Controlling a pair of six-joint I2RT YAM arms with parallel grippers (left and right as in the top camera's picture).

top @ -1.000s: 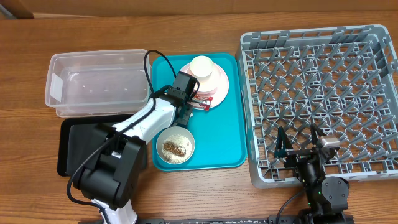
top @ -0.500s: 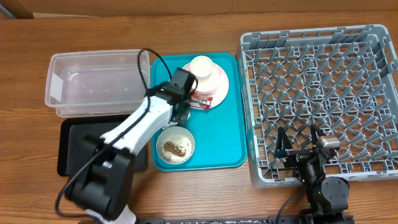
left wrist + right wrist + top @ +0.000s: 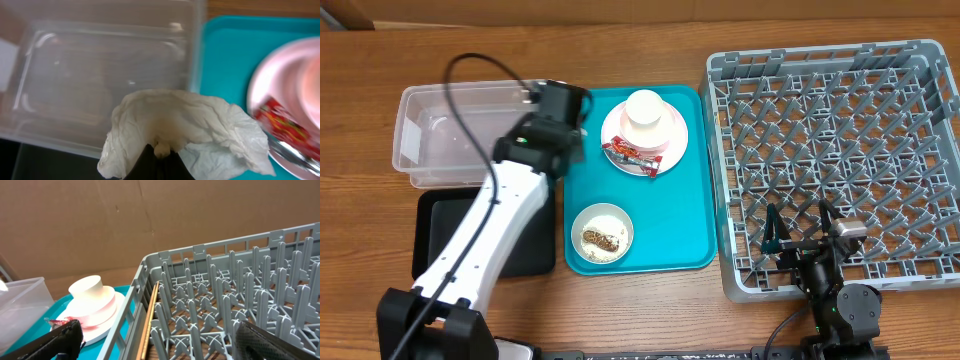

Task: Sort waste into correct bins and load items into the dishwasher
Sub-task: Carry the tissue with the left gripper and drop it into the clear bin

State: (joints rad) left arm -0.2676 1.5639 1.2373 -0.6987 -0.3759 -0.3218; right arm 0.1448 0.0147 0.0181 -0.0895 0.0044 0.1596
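My left gripper (image 3: 160, 150) is shut on the crumpled white napkin (image 3: 185, 125) and holds it over the right edge of the clear tub (image 3: 100, 75). In the overhead view the left gripper (image 3: 557, 106) hides the napkin. The pink plate (image 3: 665, 135) lies on the teal tray (image 3: 670, 220) with a pale cup (image 3: 645, 108) and the red wrapper (image 3: 632, 152) on it. A grey-white bowl (image 3: 602, 232) holds rice and a brown lump. My right gripper (image 3: 802, 235) stands open over the near edge of the grey dish rack (image 3: 820, 55), with nothing between its fingers.
The black tray (image 3: 445, 215) lies in front of the clear tub (image 3: 470, 135), partly under my left arm. The right wrist view shows the rack's pegs (image 3: 225, 295), with the cup (image 3: 86, 287) and plate (image 3: 95, 312) to the left.
My left gripper has lifted off the teal tray with the napkin and swung left and back to the clear tub's edge. The right arm has not moved.
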